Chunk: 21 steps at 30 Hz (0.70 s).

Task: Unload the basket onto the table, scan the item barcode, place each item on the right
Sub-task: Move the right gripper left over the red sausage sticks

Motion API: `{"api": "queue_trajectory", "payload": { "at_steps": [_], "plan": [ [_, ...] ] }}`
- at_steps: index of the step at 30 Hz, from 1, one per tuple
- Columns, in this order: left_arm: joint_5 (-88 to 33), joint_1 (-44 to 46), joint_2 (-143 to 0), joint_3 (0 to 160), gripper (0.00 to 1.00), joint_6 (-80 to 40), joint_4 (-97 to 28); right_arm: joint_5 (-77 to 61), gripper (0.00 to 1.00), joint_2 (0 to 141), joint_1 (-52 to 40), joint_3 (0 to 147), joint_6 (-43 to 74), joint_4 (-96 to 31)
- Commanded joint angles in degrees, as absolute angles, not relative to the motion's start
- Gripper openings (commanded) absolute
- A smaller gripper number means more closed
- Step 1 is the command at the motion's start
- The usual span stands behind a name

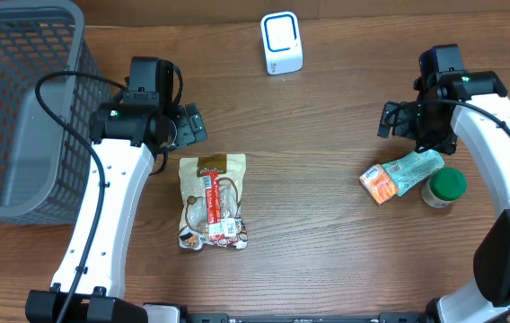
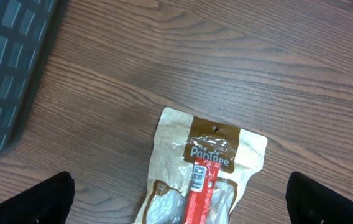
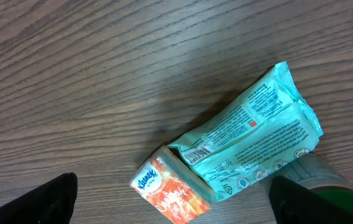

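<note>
Snack pouch [image 1: 213, 201] lies flat, long axis near-to-far, header end farthest; left pincer [image 1: 189, 124] and right pincer [image 1: 391, 118] released

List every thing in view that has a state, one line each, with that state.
left claw: open, holding nothing
right claw: open, holding nothing
scanner: standing upright
snack bag: lying flat, printed side up
teal tissue pack: lying flat, barcode label up, touching the orange pack
orange tissue pack: lying flat
jar: upright, green lid on
basket: upright, open top
</note>
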State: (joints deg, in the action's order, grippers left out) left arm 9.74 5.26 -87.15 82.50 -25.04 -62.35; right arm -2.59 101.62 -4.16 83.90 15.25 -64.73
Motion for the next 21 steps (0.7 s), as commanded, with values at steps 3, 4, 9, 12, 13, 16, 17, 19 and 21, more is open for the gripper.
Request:
{"api": "queue_trajectory", "payload": {
  "at_steps": [3,4,9,12,13,16,17,19,21],
  "plan": [
    [10.70,5.26,-86.87,82.98,1.00,-24.18,-62.35,-2.68,1.00,100.29,-4.25,85.21,15.66,-64.55],
    [10.68,5.26,-86.87,82.98,1.00,-24.18,-62.33,-2.68,1.00,100.29,-4.25,85.21,15.66,-64.55],
    [10.70,5.26,-86.87,82.98,1.00,-24.21,-62.33,-2.68,1.00,100.29,-4.25,85.21,15.66,-64.53],
    [10.70,5.26,-86.87,82.98,1.00,-24.18,-62.33,-2.96,1.00,100.29,-4.25,85.21,15.73,-64.07],
    [10.70,5.26,-86.87,82.98,1.00,-24.18,-62.33,-3.27,1.00,100.29,-4.25,85.21,15.73,-63.35],
    [10.70,5.26,-86.87,82.98,1.00,-24.18,-62.33,-5.04,1.00,100.29,-4.32,85.21,15.73,-61.56],
    [10.68,5.26,-86.87,82.98,1.00,-24.18,-62.35,-5.82,1.00,100.29,-4.38,85.21,15.70,-61.12],
    [10.70,5.26,-86.87,82.98,1.00,-24.18,-62.35,-8.14,1.00,100.29,-4.38,85.21,15.73,-60.75],
    [10.68,5.26,-86.87,82.98,1.00,-24.21,-62.33,-13.50,1.00,100.29,-4.38,85.21,15.68,-60.42]
  ]
}}
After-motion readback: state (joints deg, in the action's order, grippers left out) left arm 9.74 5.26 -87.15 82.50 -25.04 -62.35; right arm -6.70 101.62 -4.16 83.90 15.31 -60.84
